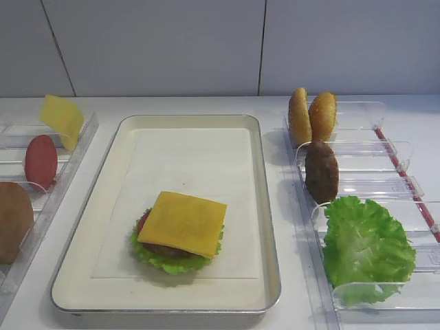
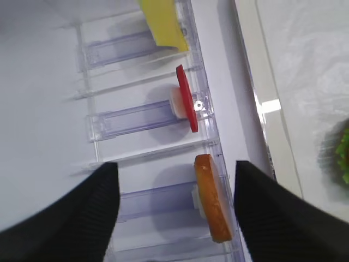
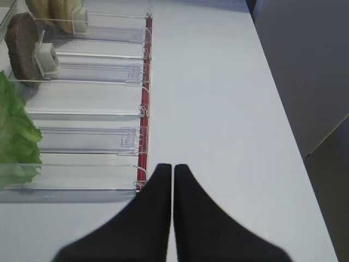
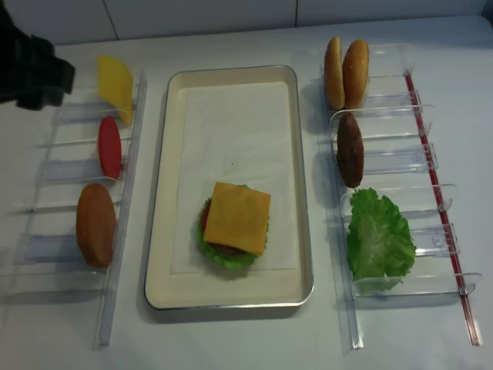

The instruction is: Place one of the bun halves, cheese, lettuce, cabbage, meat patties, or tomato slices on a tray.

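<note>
Cheese (image 1: 183, 223) tops the stack on the tray (image 1: 268, 227); left end effector (image 2: 173, 180) spread above the lower-frame bun (image 2: 211, 197), right end effector (image 3: 173, 180) partly open; next, a bun grab.

No readable text, labels, brands or numbers in any view.

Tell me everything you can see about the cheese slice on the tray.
The cheese is a thin, flat, deep orange-yellow square with a smooth matte face. It lies slightly turned on top of a stack: a dark patty and red tomato peek out beneath, over ruffled lettuce. The stack sits toward the tray's near end. No claw touches it.
</note>
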